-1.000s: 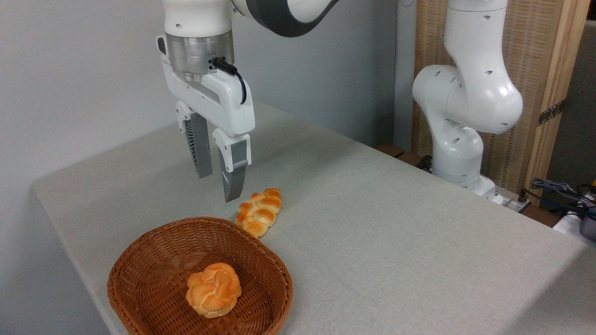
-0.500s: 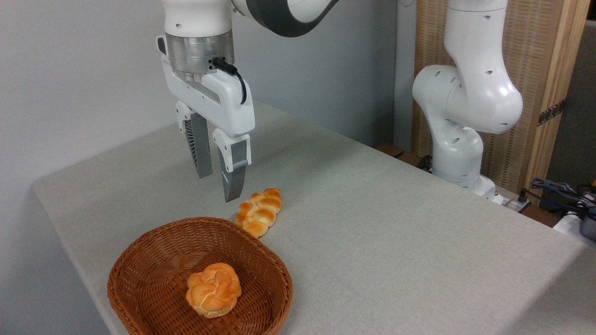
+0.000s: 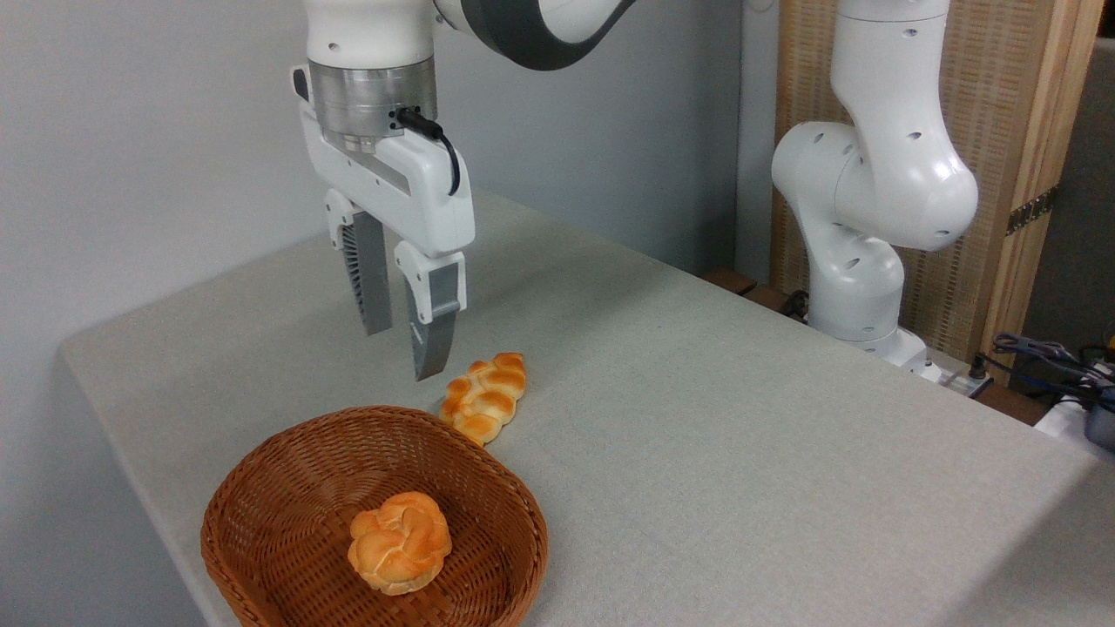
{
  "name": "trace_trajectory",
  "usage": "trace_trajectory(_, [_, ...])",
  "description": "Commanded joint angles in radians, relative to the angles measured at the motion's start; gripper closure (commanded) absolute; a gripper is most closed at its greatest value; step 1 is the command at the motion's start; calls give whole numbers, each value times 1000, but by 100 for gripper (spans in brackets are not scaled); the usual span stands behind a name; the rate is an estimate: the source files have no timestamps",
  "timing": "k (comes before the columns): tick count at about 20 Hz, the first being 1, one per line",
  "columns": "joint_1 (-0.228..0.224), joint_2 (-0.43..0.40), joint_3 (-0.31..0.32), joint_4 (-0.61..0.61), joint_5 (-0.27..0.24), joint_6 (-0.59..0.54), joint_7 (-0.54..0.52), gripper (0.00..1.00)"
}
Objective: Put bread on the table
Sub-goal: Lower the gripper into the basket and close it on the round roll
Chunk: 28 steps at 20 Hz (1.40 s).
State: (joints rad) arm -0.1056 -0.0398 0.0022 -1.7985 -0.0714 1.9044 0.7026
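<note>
Basket (image 3: 261,488) rim is cut off at the bottom edge, bread (image 3: 400,541) lies inside it near the worktop (image 3: 740,418) corner, and the hand (image 3: 402,353) hangs released above, grasping nothing.

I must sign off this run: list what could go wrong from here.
The gripper hangs open and empty above the table, nearer the braided loaf than the bread, so it may take the wrong one. The basket wall could catch a finger on the way in.
</note>
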Motion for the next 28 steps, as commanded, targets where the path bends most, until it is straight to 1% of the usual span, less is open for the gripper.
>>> trace_trajectory(1, [1, 27, 12, -5, 10, 67, -15, 0])
trace_trajectory(3, [3, 47, 38, -10, 7, 105, -15, 0])
trace_trajectory(5, [1, 76, 47, -10, 4, 122, -14, 0])
trace_trajectory(7, [1, 109, 61, -10, 4, 169, -14, 0])
trace_trajectory(12, [3, 158, 101, -10, 13, 222, -2, 0])
trace_trajectory(16, [3, 213, 102, -10, 16, 223, 1, 0])
trace_trajectory(21, [1, 256, 102, -10, 18, 228, 1, 0])
trace_trajectory(28, [-2, 281, 99, -10, 16, 251, 1, 0])
